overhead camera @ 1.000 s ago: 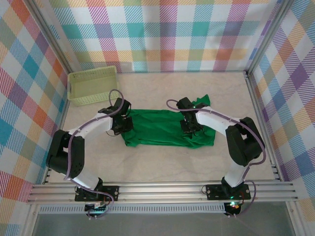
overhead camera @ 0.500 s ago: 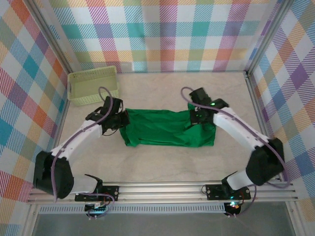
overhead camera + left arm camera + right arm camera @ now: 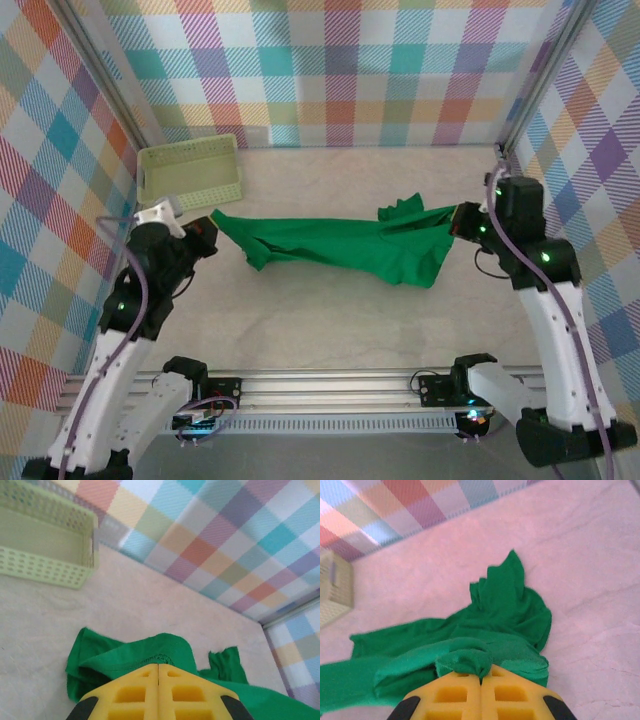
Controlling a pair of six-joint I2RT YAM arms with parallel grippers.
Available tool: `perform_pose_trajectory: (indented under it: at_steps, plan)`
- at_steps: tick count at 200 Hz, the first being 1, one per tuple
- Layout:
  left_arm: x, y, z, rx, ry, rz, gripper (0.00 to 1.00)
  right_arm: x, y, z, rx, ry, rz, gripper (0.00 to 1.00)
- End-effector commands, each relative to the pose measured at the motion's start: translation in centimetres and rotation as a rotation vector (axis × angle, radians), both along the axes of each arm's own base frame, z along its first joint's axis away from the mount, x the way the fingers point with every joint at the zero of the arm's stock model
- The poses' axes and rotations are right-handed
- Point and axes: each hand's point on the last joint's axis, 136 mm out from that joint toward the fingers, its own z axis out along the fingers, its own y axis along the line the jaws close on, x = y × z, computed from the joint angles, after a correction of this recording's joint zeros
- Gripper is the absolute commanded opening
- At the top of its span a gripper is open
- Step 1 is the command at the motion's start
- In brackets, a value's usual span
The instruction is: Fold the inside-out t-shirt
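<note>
Strung across middle of top view, over table [image 3: 330, 330]: green t-shirt [image 3: 340, 245]. Pinched at left corner by left gripper [image 3: 207, 227], at bunched right end by right gripper [image 3: 460, 222]. Soft, light, wrinkly, likely to sag; best gripped at hems, corners.

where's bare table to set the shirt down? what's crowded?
Biggest: table between the t-shirt and the near rail. Also behind the shirt, right of the basket, to the back wall. Crowded: basket corner, and the middle strip where left gripper and right gripper hold the shirt.
</note>
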Motion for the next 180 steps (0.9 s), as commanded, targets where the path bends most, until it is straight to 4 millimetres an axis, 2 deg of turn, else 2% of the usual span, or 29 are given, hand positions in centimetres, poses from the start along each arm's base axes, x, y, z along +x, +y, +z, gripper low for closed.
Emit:
perform_pose_trajectory:
  at_steps: [1, 15, 36, 49, 60, 71, 86, 113, 128, 140, 148, 156, 166, 180]
  plan:
    - [1.2, 1.6, -3.8, 0.035, 0.125, 0.101, 0.0, -0.9, -0.8, -1.5, 0.055, 0.017, -0.054, 0.0]
    - [2.2, 1.2, -7.9, 0.094, 0.325, 0.092, 0.0, -0.7, -0.2, -3.6, 0.095, 0.061, -0.032, 0.0]
    - [3.3, 0.2, -14.3, 0.138, 0.585, 0.05, 0.0, 0.2, 1.2, -9.1, 0.153, 0.182, 0.01, 0.0]
    - [3.8, -0.3, -16.7, 0.142, 0.659, 0.033, 0.0, 0.6, 1.1, -12.4, 0.157, 0.251, -0.002, 0.0]
    - [4.3, -0.8, -17.6, 0.134, 0.674, 0.014, 0.0, 1.1, 0.7, -13.7, 0.159, 0.27, -0.018, 0.0]
    - [5.1, -1.3, -17.4, 0.12, 0.663, -0.004, 0.0, 1.8, 0.4, -13.7, 0.164, 0.264, -0.025, 0.0]
    - [6.6, -2.2, -15.3, 0.098, 0.597, -0.039, 0.0, 3.2, -0.1, -12.0, 0.158, 0.228, -0.028, 0.0]
    - [8.7, -3.5, -8.4, 0.049, 0.408, -0.089, 0.0, 5.5, -0.9, -5.1, 0.131, 0.098, -0.039, 0.0]
    - [8.9, -3.4, -4.5, 0.025, 0.297, -0.084, 0.0, 5.6, -2.0, -1.4, 0.097, 0.022, -0.076, 0.0]
    - [8.6, -3.0, -2.7, 0.02, 0.243, -0.067, 0.0, 5.2, -2.7, 0.6, 0.065, -0.029, -0.102, 0.0]
    - [8.5, -2.7, -2.6, 0.028, 0.242, -0.051, 0.0, 4.8, -3.0, 1.0, 0.055, -0.042, -0.111, 0.0]
    - [8.5, -2.4, -3.3, 0.042, 0.266, -0.035, 0.0, 4.5, -2.9, 0.7, 0.052, -0.038, -0.106, 0.0]
    - [8.7, -2.1, -4.9, 0.058, 0.307, -0.023, 0.0, 4.1, -2.7, -0.8, 0.057, -0.008, -0.093, 0.0]
    - [9.3, -2.2, -8.1, 0.077, 0.408, -0.02, 0.0, 4.0, -2.2, -4.1, 0.069, 0.049, -0.072, 0.0]
